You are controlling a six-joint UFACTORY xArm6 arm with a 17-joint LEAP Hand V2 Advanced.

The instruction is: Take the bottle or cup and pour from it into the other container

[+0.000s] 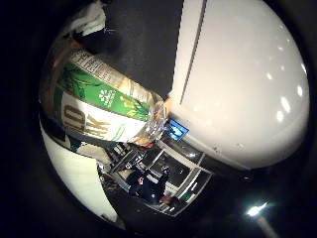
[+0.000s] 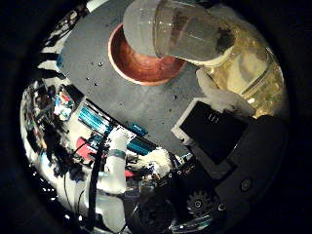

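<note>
The table (image 2: 146, 105) is lying under the hand as a dark grey surface, and it is carrying the receiving container.

The bottle (image 1: 106, 101) is filling much of both palm views, so it is sitting close against the palm. It is clear, with a green and white label and pale yellow liquid inside. It is being held tilted, its white cap (image 2: 139, 24) end hanging directly over the bowl. The cap appears to be on; this cannot be confirmed.

The hand (image 2: 219, 126) is gripping the bottle: a white fingertip (image 2: 217, 95) is pressing on the bottle wall, and black and white finger parts are wrapping round the body. This hold is keeping the bottle steady while it is tipped.

The bowl (image 2: 141, 66) is standing on the table. It is reddish-brown and shallow, and it is showing no liquid. Judged from this, the pour is positioned but not yet delivering.

Small dark specks are lying on the table near the bowl.
</note>
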